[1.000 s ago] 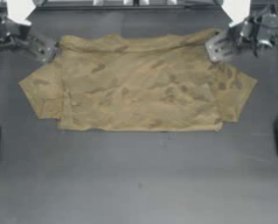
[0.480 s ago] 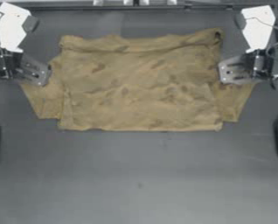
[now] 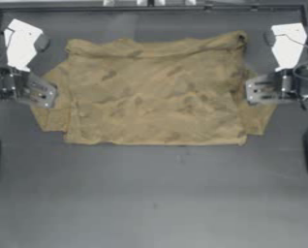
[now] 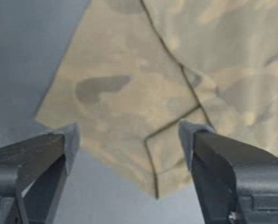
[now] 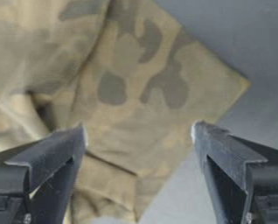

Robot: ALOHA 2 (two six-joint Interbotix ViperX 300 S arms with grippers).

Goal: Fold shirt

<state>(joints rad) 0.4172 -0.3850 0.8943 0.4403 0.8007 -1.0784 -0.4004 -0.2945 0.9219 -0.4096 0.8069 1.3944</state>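
- The shirt (image 3: 153,92) lies spread on the far half of the table (image 3: 157,193), lightly wrinkled.
- My left gripper (image 3: 48,92) hangs at its left sleeve (image 4: 123,109), jaws apart, nothing held.
- My right gripper (image 3: 252,92) mirrors that at the right sleeve (image 5: 159,92), also spread.
- Cloth looks thin and limp; I judge it will sag and drag.
- Best hold: sleeve edges, pinching both layers.
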